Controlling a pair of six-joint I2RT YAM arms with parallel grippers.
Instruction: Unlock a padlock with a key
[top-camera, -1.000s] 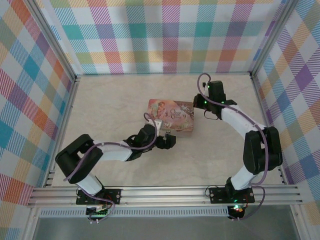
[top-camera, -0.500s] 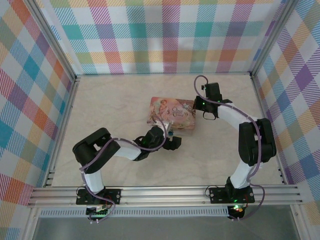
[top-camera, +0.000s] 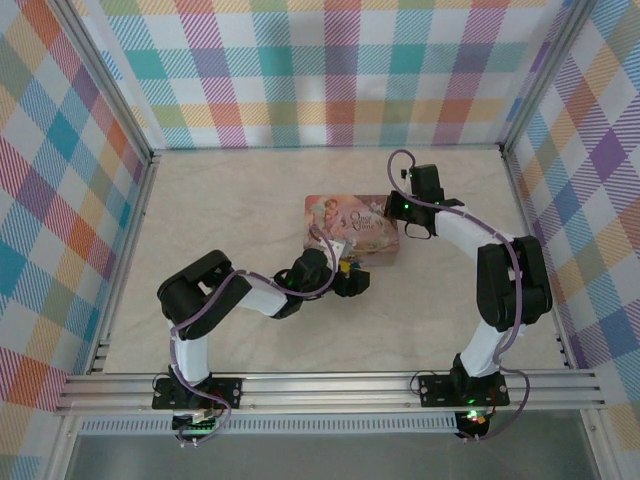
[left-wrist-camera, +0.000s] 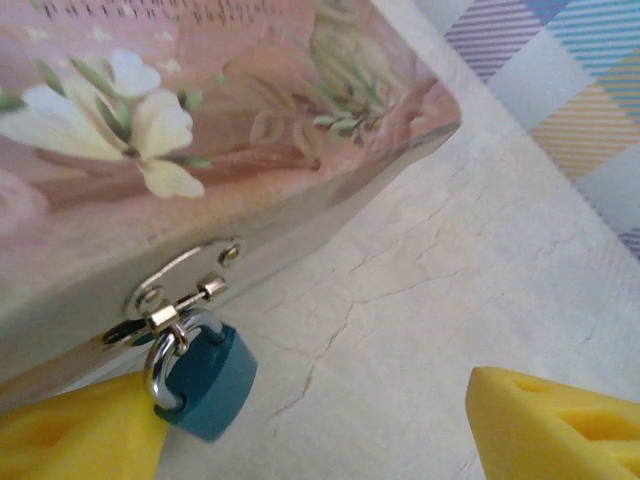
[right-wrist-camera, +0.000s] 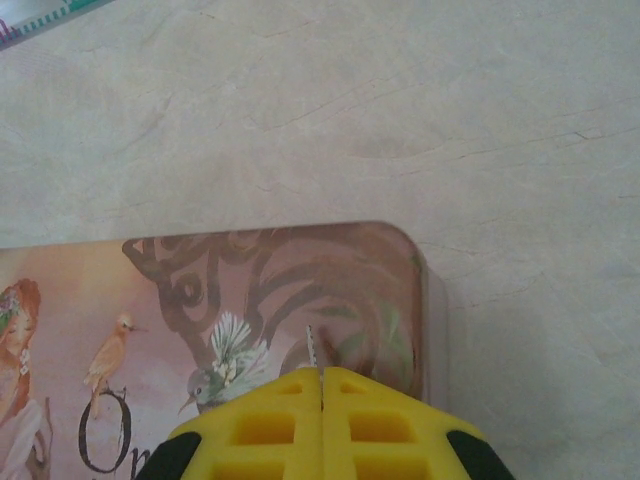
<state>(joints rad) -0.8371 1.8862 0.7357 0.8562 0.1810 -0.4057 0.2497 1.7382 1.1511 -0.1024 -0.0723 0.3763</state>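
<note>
The padlock (left-wrist-camera: 210, 385), a small teal body on a silver shackle (left-wrist-camera: 160, 365), hangs closed from the metal hasp (left-wrist-camera: 180, 295) on the front wall of a tin box (left-wrist-camera: 200, 150) painted with pale flowers. Its body tips outward from the wall, low over the marbled bench (left-wrist-camera: 480, 260). The left claw (left-wrist-camera: 320, 425) stands wide open at that wall and holds nothing. One yellow finger (left-wrist-camera: 80, 430) is right against the shackle side of the padlock, though I cannot tell if it touches; the other finger is well off to the side over bare bench.

The key (right-wrist-camera: 311, 348) shows in the right wrist view as a thin toothed blade sticking out of the seam of the right claw (right-wrist-camera: 322, 390), whose two yellow fingers are pressed together on it. That claw hangs over the lid of the tin box (right-wrist-camera: 250, 300) near its rounded corner, above a painted bird.

From above, the tin box (top-camera: 352, 228) lies a little right of the bench's middle, with the left claw (top-camera: 352, 281) at its near edge and the right claw (top-camera: 400, 208) at its far right corner. Plaid walls (top-camera: 330, 70) close in the bench on three sides
</note>
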